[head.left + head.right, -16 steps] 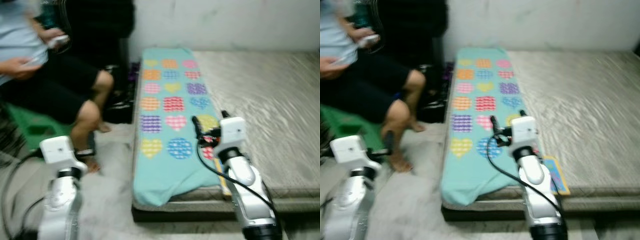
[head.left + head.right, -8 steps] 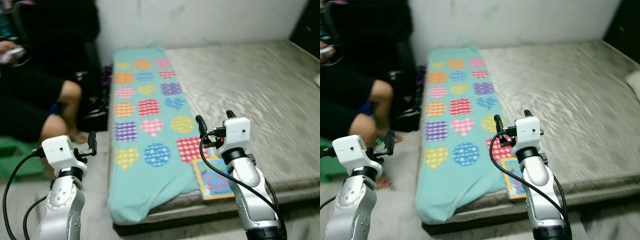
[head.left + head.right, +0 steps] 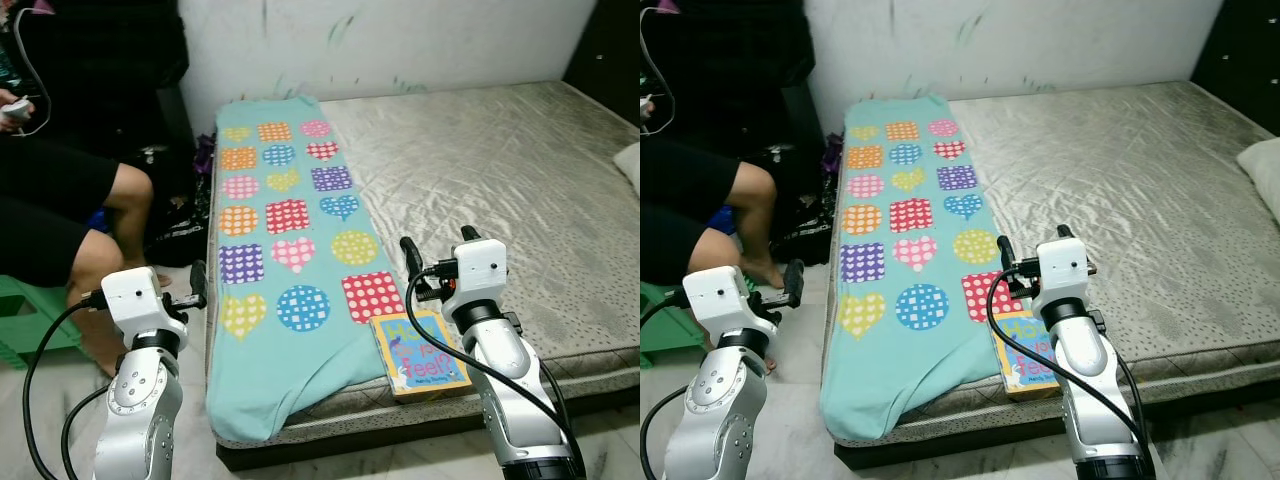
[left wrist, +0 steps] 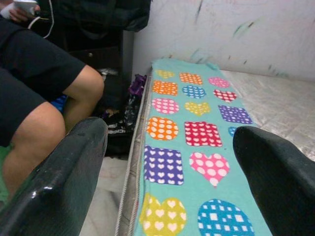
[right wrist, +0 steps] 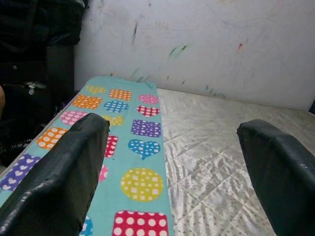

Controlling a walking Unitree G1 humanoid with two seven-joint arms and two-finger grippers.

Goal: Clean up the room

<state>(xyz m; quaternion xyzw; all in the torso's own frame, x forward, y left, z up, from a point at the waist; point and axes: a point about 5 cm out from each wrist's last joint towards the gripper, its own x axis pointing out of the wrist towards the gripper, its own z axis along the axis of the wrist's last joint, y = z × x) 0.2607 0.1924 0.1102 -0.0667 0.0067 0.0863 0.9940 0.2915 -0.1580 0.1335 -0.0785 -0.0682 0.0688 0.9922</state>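
Note:
A teal blanket patterned with coloured hearts, circles and squares lies along the left side of a grey mattress. A colourful picture book lies at the mattress's front edge, partly on the blanket's corner. My right gripper is open and empty, raised just above and behind the book. In the right wrist view the fingers frame the blanket and the wall. My left gripper is open and empty, held over the floor left of the mattress, pointing along the blanket.
A person in black shorts sits at the left on a green stool, holding a device. Dark bags lie on the floor between the person and the mattress. A white pillow sits at the far right edge.
The camera has swung right and steadied, so the book and more of the mattress now show. Both arms keep the same raised pose, fingers open.

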